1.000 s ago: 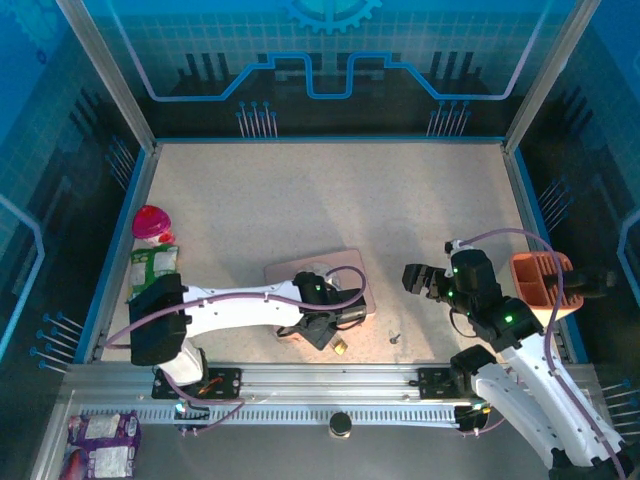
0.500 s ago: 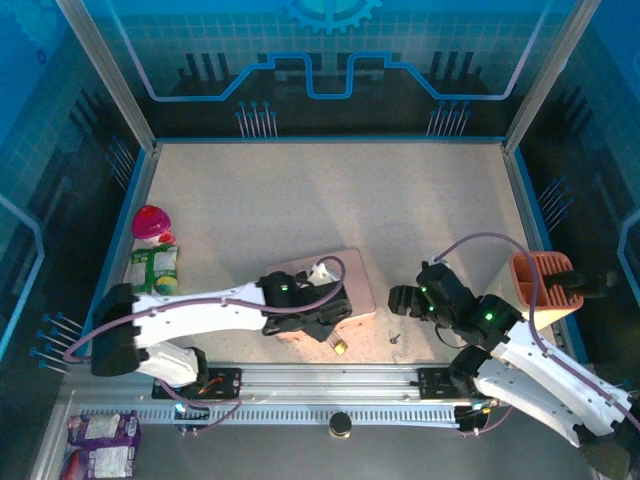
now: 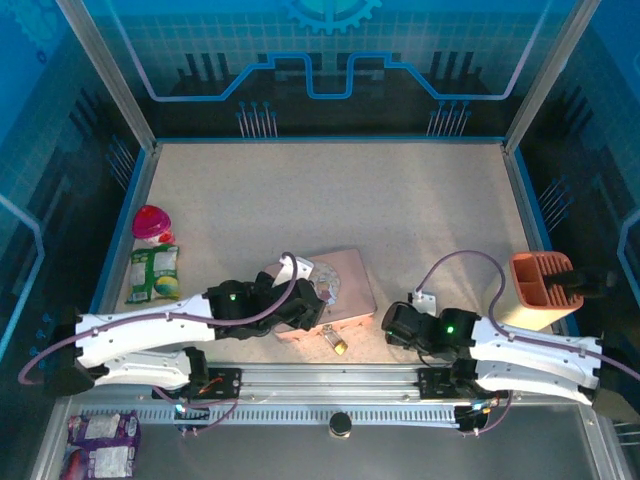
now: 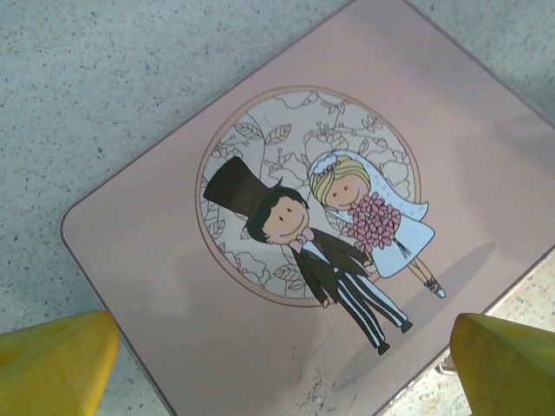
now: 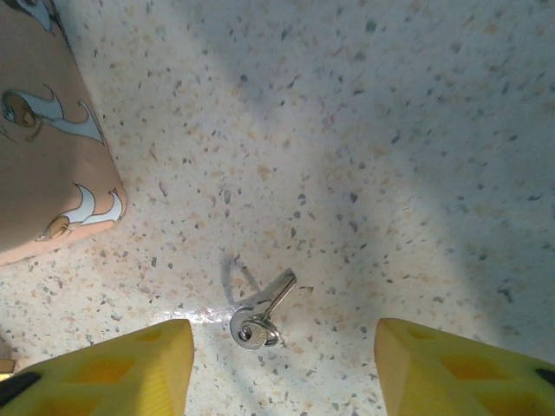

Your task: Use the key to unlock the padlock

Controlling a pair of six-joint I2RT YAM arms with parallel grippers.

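Note:
The key (image 5: 260,312), small and silvery with a ring through its head, lies flat on the speckled table. My right gripper (image 5: 282,368) hangs just above it, open, one yellow finger (image 5: 113,368) on each side and neither touching it. Seen from above, that gripper (image 3: 395,325) is low by the near edge. The padlock (image 3: 338,344), brass with a thin shackle, lies on the table at the pink tin's near side. My left gripper (image 4: 282,373) is open above the tin's lid, its fingertips (image 4: 52,364) spread wide with nothing between them; from above it (image 3: 308,308) sits just left of the padlock.
The pink tin (image 3: 345,285) with a cartoon couple on its lid lies mid-table near the front. An orange holder (image 3: 540,290) stands by the right wall. A snack packet (image 3: 153,275) and a pink toy (image 3: 150,222) lie at the left. The metal rail (image 3: 330,385) runs along the near edge.
My right arm has swung down and left until its gripper straddles the key, its fingers drawing closer together. My left arm has risen, its gripper shifting over the tin.

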